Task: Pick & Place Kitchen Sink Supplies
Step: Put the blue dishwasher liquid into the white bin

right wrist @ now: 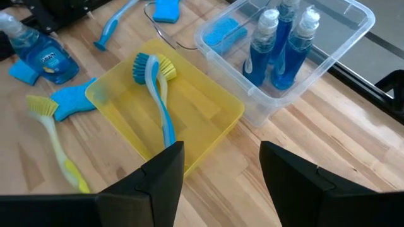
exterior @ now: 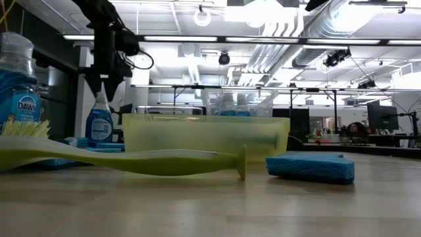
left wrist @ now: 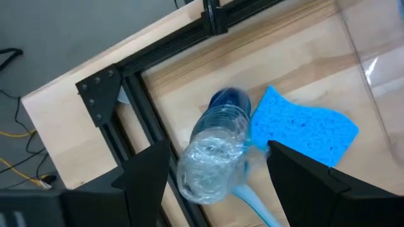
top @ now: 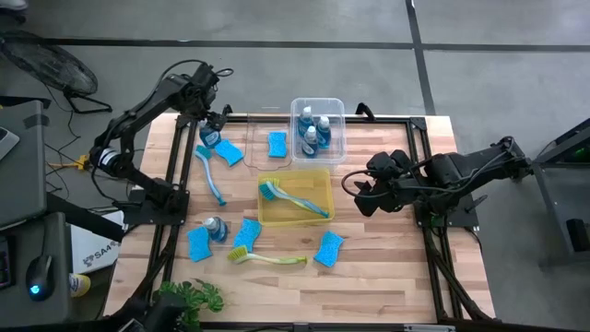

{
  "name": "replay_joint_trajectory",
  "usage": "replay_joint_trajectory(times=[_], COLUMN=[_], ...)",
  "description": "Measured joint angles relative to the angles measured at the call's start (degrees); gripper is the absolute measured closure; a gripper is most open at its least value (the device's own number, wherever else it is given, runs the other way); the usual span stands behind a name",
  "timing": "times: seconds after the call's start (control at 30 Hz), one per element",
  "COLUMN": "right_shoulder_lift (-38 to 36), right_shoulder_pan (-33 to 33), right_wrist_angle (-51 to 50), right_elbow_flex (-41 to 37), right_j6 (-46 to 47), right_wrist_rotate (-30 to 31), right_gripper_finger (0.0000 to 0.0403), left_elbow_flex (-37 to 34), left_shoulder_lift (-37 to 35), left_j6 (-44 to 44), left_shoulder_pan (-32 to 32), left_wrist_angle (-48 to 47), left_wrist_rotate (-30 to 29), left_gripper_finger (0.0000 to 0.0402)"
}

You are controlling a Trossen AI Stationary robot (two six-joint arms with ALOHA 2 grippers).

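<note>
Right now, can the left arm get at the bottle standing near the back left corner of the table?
Probably yes. The left gripper hangs directly above the bottle, jaws open on either side of it. A blue sponge and a brush handle lie close beside it, but nothing covers the bottle.

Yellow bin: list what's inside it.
The yellow bin holds two dish brushes, one blue and one yellow, their bristle heads toward one end. The rest of the floor shows bare through the plastic; the blue brush partly covers the yellow one.
</note>
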Motion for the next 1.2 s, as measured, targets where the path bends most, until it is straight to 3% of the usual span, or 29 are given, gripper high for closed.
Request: replay_joint_trajectory(times=[0.5,0.93,1.2], right_shoulder_lift=[0.0,0.0,0.0], right_shoulder_pan=[0.0,0.0,0.0], right_wrist_angle=[0.9,1.2,1.3], right_elbow_flex=[0.0,0.0,0.0], right_j6=[-2.4,-3.8,-3.8], right_wrist_rotate=[-1.5,-3.0,-4.3], right_gripper_finger=[0.0203,0.0203,0.0203], left_elbow_flex=[0.0,0.1,0.1], left_shoulder_lift=[5.9,6.7,6.8], left_j6=[-1.2,-1.1,-2.1], left_shoulder_pan=[-0.6,-0.6,-0.7], left_wrist_angle=[-3.1,-5.6,-5.8], left_wrist_rotate=[0.3,1.9,4.4], left_gripper_finger=[0.0148,0.0263,0.0299])
